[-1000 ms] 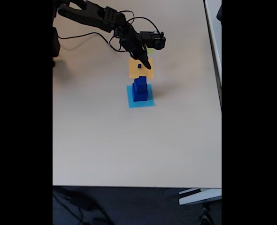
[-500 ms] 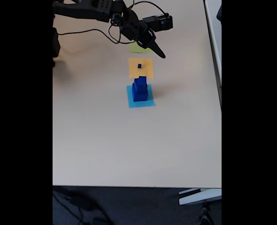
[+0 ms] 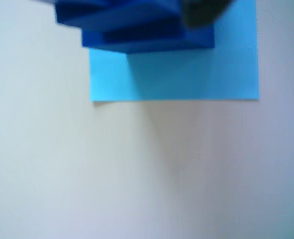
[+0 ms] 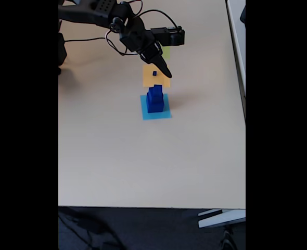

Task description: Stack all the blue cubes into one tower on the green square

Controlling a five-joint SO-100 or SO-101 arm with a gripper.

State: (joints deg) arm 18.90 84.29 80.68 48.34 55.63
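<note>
On the light-blue square (image 4: pixel 156 113), stacked blue cubes (image 4: pixel 154 99), claw (image 4: pixel 166 74) above orange square (image 4: pixel 149 79), grip state unclear.

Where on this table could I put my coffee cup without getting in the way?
The wide bare stretch of table between the light-blue square and the near edge is free. It is crowded at the far end: blue cubes, orange square, green square and gripper cluster together.

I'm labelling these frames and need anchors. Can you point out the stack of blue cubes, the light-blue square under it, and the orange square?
stack of blue cubes (image 4: pixel 154 99): fixed view, front face of the column.
light-blue square (image 3: pixel 197 74): wrist view, bare paper below the stack.
orange square (image 4: pixel 148 80): fixed view, bare lower left part.
</note>
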